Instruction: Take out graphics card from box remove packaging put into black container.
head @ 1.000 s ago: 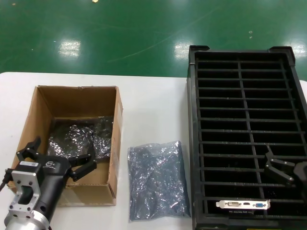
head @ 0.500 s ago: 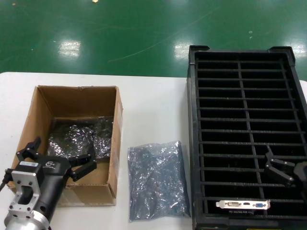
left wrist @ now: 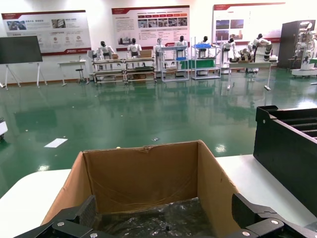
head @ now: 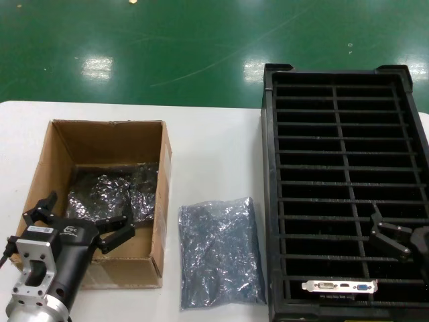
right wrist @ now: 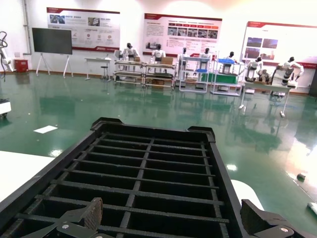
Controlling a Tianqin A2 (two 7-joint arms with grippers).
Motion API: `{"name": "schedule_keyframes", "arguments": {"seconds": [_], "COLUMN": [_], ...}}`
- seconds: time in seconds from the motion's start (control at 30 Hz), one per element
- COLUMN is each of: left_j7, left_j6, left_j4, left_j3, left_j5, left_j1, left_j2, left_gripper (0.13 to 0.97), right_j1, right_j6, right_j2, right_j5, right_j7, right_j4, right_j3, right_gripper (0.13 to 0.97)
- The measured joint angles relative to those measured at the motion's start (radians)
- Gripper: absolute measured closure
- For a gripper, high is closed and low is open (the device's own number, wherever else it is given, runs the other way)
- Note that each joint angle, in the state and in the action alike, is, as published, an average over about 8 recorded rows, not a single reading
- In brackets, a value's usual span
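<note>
Graphics card point(head: 339, 286) first: I see it seated in the black container point(head: 343, 80), in a slot of the row nearest me, by the table's near right corner, with its silver bracket facing up and the blue and white ports showing. Going by that, I judge one card already unpacked and stowed.

My left gripper point(head: 78, 224) hangs over the near end of the box point(head: 107, 133), jaws spread wide and holding nothing; in the left wrist view both fingertips point(left wrist: 67, 229) frame the open carton with dark crinkly bagged bundles point(head: 110, 191) lying on its floor just beyond them. I take those to be what is left to lift out, though I cannot tell what is inside them.

My right gripper point(head: 391, 236) sits above the near right part of the container, a little beyond the seated card, also wide open and empty.

Outward from there, the packaging point(head: 220, 251) lies flat on the table near the near edge, between box and container, touching neither as far as I can see. It looks empty to me.
</note>
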Motion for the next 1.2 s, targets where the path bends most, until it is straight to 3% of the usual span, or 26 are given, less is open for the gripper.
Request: {"name": "schedule_keyframes", "arguments": {"seconds": [1.2], "left_j7": [0.0], "left_j6": [0.0], "left_j4": [0.0], "left_j3": [0.0], "left_j5": [0.0], "left_j1": [0.0], "left_j2": [0.0], "left_gripper": [0.132], "right_j1": [0.0], "right_j6": [0.0], "right_j2": [0.0], "right_j5": [0.0], "right_j7": [0.0], "right_j4": [0.0], "right_j3": [0.0], "right_gripper": [0.129]}}
